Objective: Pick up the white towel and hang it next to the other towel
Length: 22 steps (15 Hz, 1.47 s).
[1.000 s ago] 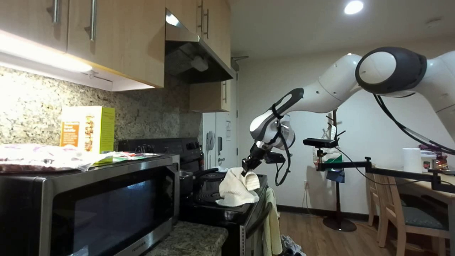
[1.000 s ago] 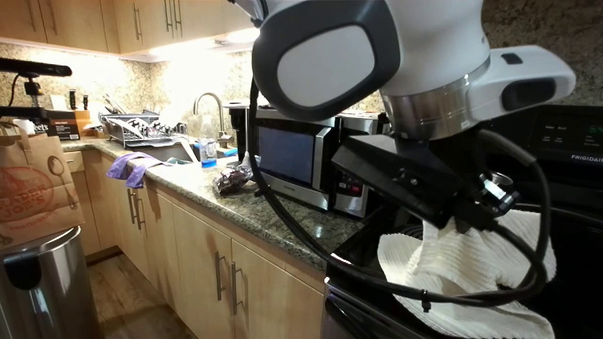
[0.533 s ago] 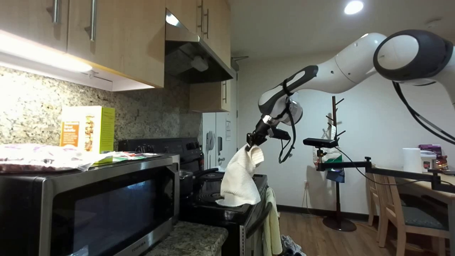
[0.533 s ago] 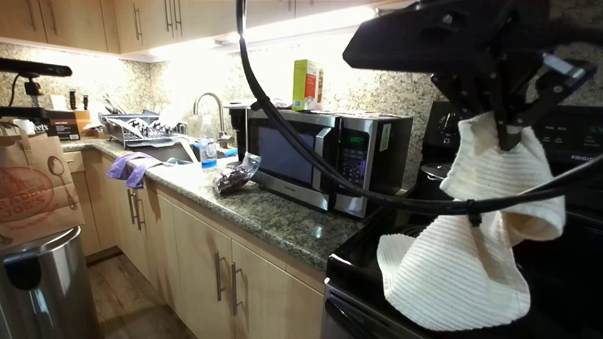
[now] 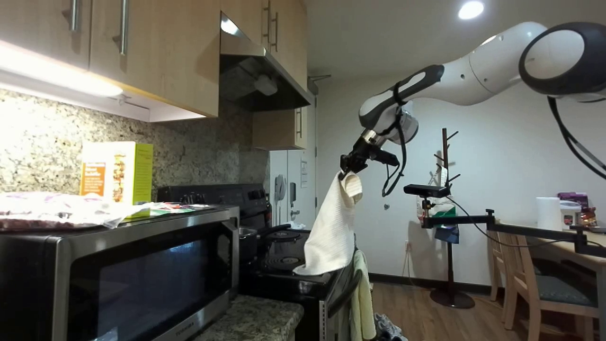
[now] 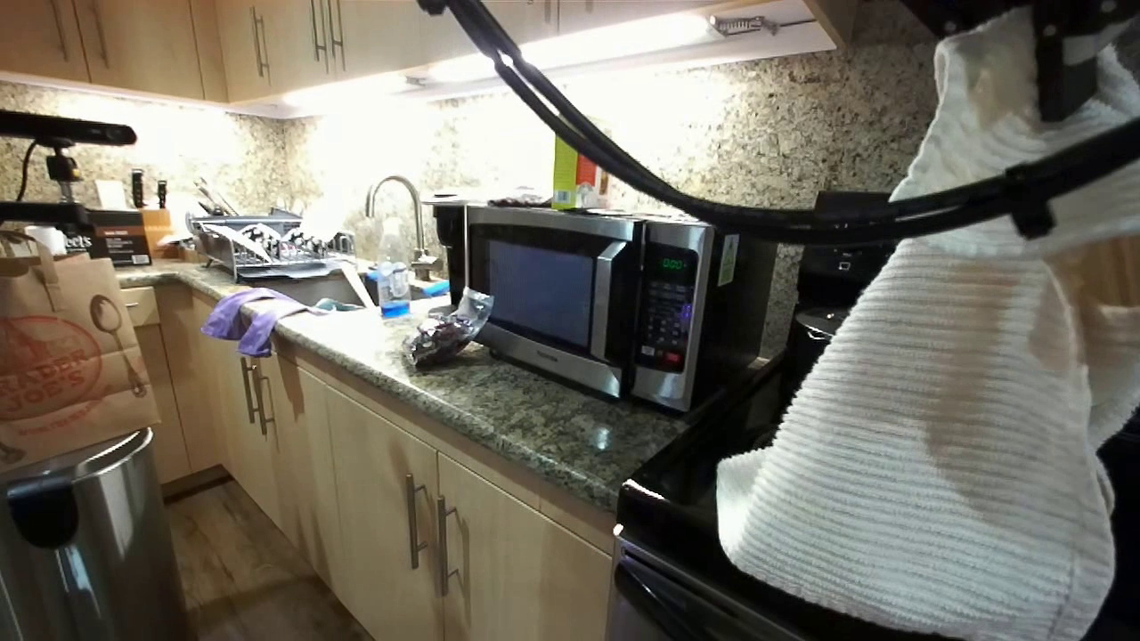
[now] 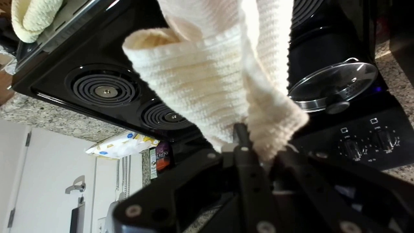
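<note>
The white towel [image 5: 331, 232] hangs from my gripper [image 5: 342, 174] in loose folds, spreading wider toward the bottom. Its lower end reaches the stovetop [image 5: 284, 288] near the front edge; whether it still touches cannot be told. It fills the right side of an exterior view [image 6: 935, 427], where the gripper is partly cut off at the top. In the wrist view the fingers are closed on a pinched part of the towel [image 7: 200, 74], and one fingertip is hidden behind cloth. The other towel, pale yellow [image 5: 362, 298], hangs over the oven handle [image 5: 342, 297]; it also shows in the wrist view [image 7: 38, 17].
A microwave [image 5: 151, 279] stands on the counter [image 5: 255, 317] beside the stove. A lidded pot [image 7: 336, 84] sits at the back of the stovetop. The range hood [image 5: 265, 71] overhangs the stove. A camera on a black arm [image 5: 426, 190] stands beyond, near chairs [image 5: 525, 274].
My gripper has risen from just above the stovetop and moved somewhat toward the stove's front, lifting the white towel. The towel has stretched from a crumpled heap into a hanging shape.
</note>
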Each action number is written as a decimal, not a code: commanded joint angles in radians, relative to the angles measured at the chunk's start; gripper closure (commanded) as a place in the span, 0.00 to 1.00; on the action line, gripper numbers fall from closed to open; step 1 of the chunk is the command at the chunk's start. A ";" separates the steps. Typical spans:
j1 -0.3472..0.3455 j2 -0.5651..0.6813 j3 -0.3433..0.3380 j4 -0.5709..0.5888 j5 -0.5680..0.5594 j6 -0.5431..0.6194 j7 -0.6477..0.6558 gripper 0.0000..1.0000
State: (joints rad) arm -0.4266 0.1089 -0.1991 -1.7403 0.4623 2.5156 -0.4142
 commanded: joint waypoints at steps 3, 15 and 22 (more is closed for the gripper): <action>0.014 -0.036 -0.031 0.010 0.009 -0.143 -0.063 0.91; 0.007 -0.053 -0.115 0.154 0.028 -0.412 -0.130 0.91; -0.008 -0.031 -0.142 0.216 0.114 -0.648 -0.318 0.91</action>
State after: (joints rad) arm -0.4231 0.0499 -0.3263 -1.5809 0.5069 2.0112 -0.6146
